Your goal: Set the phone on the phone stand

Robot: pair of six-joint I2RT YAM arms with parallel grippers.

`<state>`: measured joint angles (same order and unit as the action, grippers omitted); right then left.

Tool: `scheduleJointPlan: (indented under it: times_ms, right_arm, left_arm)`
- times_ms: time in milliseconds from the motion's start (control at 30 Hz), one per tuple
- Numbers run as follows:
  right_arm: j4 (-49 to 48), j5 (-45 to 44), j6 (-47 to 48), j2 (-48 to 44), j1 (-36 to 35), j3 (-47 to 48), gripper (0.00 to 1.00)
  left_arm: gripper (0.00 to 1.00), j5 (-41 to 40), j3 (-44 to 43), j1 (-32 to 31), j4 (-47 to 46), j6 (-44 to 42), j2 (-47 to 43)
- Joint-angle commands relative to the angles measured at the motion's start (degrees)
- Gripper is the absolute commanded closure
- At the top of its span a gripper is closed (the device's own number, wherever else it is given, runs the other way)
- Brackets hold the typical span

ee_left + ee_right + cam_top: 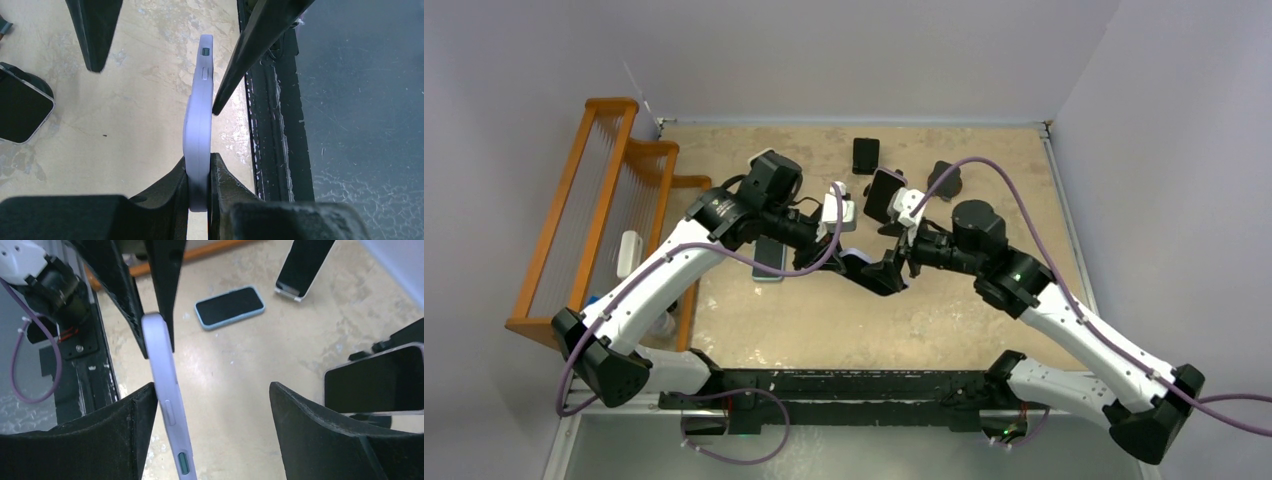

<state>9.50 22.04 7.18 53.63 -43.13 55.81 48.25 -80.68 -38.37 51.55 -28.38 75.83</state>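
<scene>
Top cam shows much of the phone [198, 115] between the two wrists meeting mid-table [984, 320]. Both wrist cams catch its lilac case edge-on only, so the screen can't be seen there, and one end runs off the right wrist frame. Left gripper [199, 166] is clamped on one end, holding the phone on edge over the table, while right gripper [211, 390] stands wide w/ fingers either side of the other end: one just beside the case (contact unclear), the other well apart. Small dark shape towards the far edge, maybe the phone stand [944, 178], sits apart from the phone, too small to tell more.
</scene>
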Motion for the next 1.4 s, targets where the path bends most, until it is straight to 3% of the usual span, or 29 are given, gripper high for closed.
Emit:
scheduleJointPlan:
  times_ms: [0, 133, 333, 367, 433, 467, 567, 633, 733, 833, 967, 1100, 1367]
  right_arm:
    - [-1.02, 1.82, 2.20, 1.81, -0.24, -0.32, 0.18]
    - [-0.27, 3.35, 2.90, 3.41, -0.28, 0.43, 0.22]
    - [-0.43, 4.71, 2.47, 4.93, -0.29, 0.40, 0.46]
    - [-0.55, 5.04, 2.49, 5.20, -0.28, 0.29, 0.56]
    - [-0.54, 5.28, 2.83, 5.86, -0.28, 0.31, 0.91]
    - [-0.53, 5.09, 2.99, 6.11, -0.29, 0.28, 1.00]
    - [-2.77, 6.79, 1.10, 5.30, -0.27, -1.52, 1.00]
    - [-9.69, 7.68, -2.75, 3.26, -0.20, -5.52, 1.00]
    - [-18.97, 8.84, -6.63, 0.37, -0.20, -9.47, 1.00]
    - [-22.74, 9.06, -9.01, 0.41, -0.15, -10.36, 1.00]
    - [-26.98, 9.89, -10.38, 0.80, -0.19, -10.87, 1.00]
    - [-32.50, 12.09, -12.33, 0.97, -0.14, -12.30, 1.00]
    - [-35.32, 13.90, -12.47, 2.62, -0.12, -12.72, 1.00]
  left_arm:
    - [1.00, 4.17, -0.51, 0.31, -3.09, -1.85, -2.57]
    - [1.00, 4.28, 0.12, 0.69, -3.78, -1.93, -2.45]
    - [1.00, 4.23, 0.57, 1.80, -4.81, -2.53, -2.52]
    - [1.00, 4.01, 0.94, 2.09, -5.61, -2.40, -2.85]
    - [1.00, 4.05, 2.59, 2.79, -8.67, -1.31, -4.71]
    - [1.00, 4.65, 4.13, 3.30, -11.23, -0.48, -6.03]
    - [1.00, 4.57, 12.97, 4.75, -24.11, 4.77, -11.78]
    - [0.99, 3.38, 19.99, 5.18, -33.15, 10.13, -15.24]
    - [0.71, 2.86, 26.12, 5.39, -44.27, 16.12, -18.53]
    - [0.59, 2.91, 29.97, 5.92, -55.05, 21.84, -19.98]
    - [0.57, 4.74, 33.98, 7.14, -67.29, 31.59, -20.00]
    - [0.56, 7.67, 42.74, 9.06, -88.91, 46.19, -18.86]
    - [0.57, 10.13, 48.06, 11.07, -112.42, 62.84, -12.62]
